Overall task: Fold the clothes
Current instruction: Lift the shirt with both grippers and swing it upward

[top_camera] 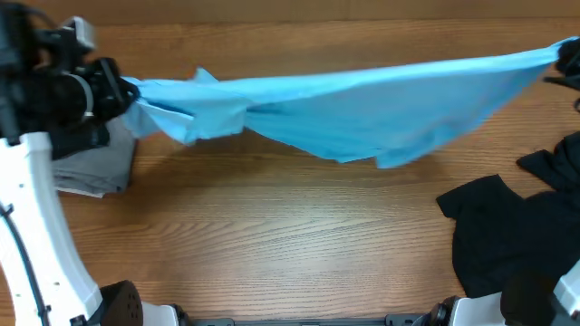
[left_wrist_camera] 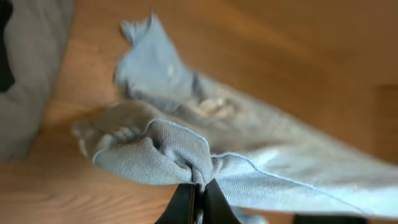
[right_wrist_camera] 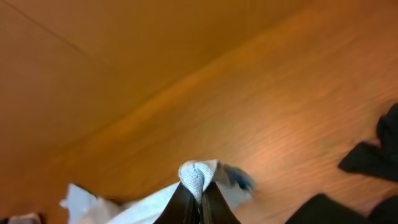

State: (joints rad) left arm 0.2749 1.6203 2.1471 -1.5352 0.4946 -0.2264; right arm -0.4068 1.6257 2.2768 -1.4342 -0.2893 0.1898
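Observation:
The sky-blue T-shirt [top_camera: 362, 104] hangs stretched above the table between my two grippers, sagging in the middle. My left gripper [top_camera: 122, 91] is shut on its left end; in the left wrist view its fingers [left_wrist_camera: 200, 193] pinch a bunched fold of the shirt [left_wrist_camera: 168, 155]. My right gripper [top_camera: 566, 59] at the far right edge is shut on the other end; in the right wrist view its fingers [right_wrist_camera: 199, 199] pinch a tuft of the shirt [right_wrist_camera: 196, 174]. No lettering shows.
A folded grey garment [top_camera: 91, 167] lies at the left under the left arm, also in the left wrist view [left_wrist_camera: 31, 74]. Black clothes [top_camera: 507, 226] lie in a heap at the right front, also in the right wrist view [right_wrist_camera: 373, 155]. Wooden table [top_camera: 272, 235].

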